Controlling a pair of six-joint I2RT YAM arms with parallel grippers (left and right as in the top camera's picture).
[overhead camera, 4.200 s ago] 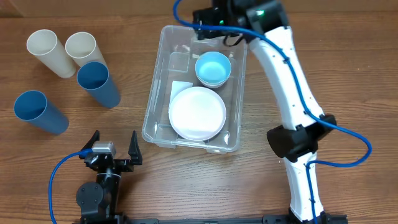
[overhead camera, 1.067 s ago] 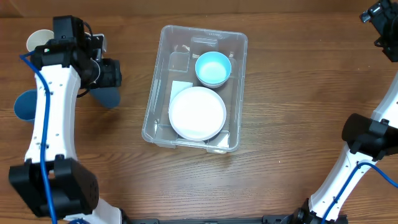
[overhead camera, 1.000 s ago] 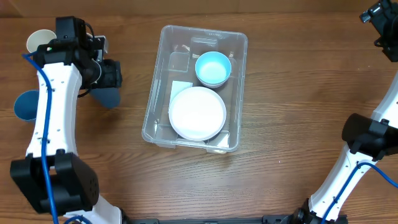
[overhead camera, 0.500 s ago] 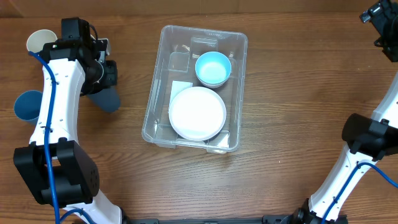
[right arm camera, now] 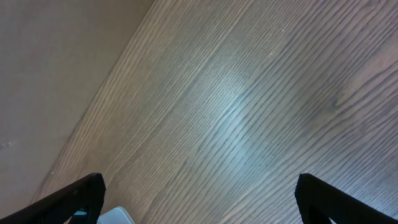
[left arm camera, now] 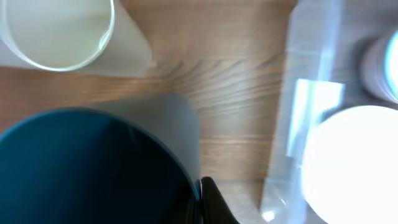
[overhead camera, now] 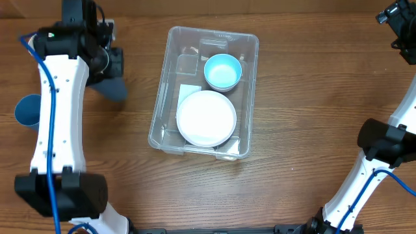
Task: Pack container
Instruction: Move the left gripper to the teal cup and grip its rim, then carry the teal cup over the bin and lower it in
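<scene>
The clear rectangular container [overhead camera: 170, 84] stands mid-table with a white plate [overhead camera: 207, 118] and a light blue bowl [overhead camera: 222, 71] inside. Left of it, my left gripper [overhead camera: 109, 65] is shut on the rim of a dark blue cup [overhead camera: 114, 89]. In the left wrist view that dark blue cup [left arm camera: 93, 168] fills the lower left, with one black finger [left arm camera: 214, 204] pressed against its outer wall; the other finger is hidden. The container [left arm camera: 308, 118] lies to the right there. My right gripper [overhead camera: 396, 26] hangs open at the far right corner, nothing between its fingertips [right arm camera: 74, 198].
A second blue cup [overhead camera: 26, 110] lies near the left edge, partly behind my left arm. A cream cup [left arm camera: 59, 31] sits just beyond the held cup. A white label [overhead camera: 190, 91] shows on the container's floor. Bare wood lies under the right gripper [right arm camera: 199, 199].
My left gripper closed on the dark blue cup's rim and shifted toward the table's far side with it. The right arm moved to the far right corner and its gripper opened wider.
</scene>
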